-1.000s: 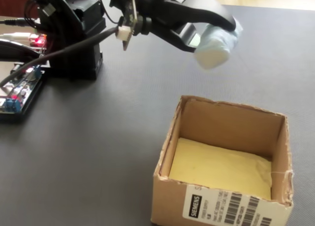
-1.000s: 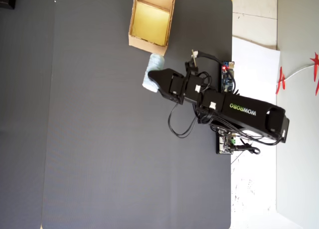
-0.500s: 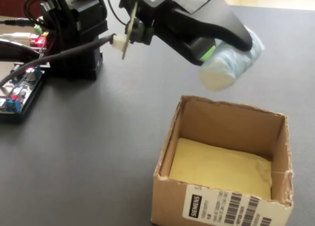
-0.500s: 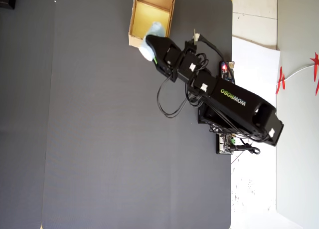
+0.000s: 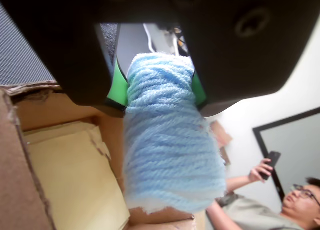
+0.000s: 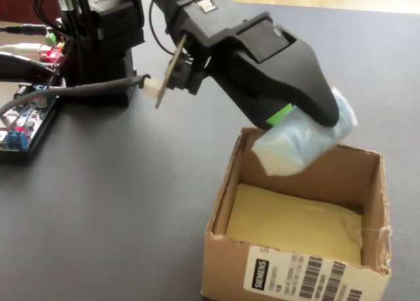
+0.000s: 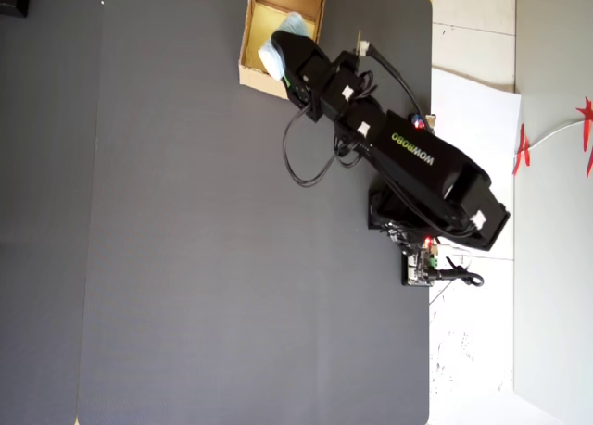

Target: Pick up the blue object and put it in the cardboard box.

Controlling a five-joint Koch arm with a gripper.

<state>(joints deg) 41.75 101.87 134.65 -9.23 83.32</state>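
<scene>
Wrist view: gripper (image 5: 159, 97) clamped tight on the blue lump (image 5: 167, 145), held above the box (image 6: 302, 202) by its back wall.

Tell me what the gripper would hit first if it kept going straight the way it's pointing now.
Probably the cardboard box. The gripper, clamped on the blue object, slants down over the open top, so the object would likely meet the yellowish floor or far wall first; depth is unclear.

blue object (image 6: 303, 143) in gripper (image 6: 308, 127), above cardboard box (image 6: 295, 261)
</scene>
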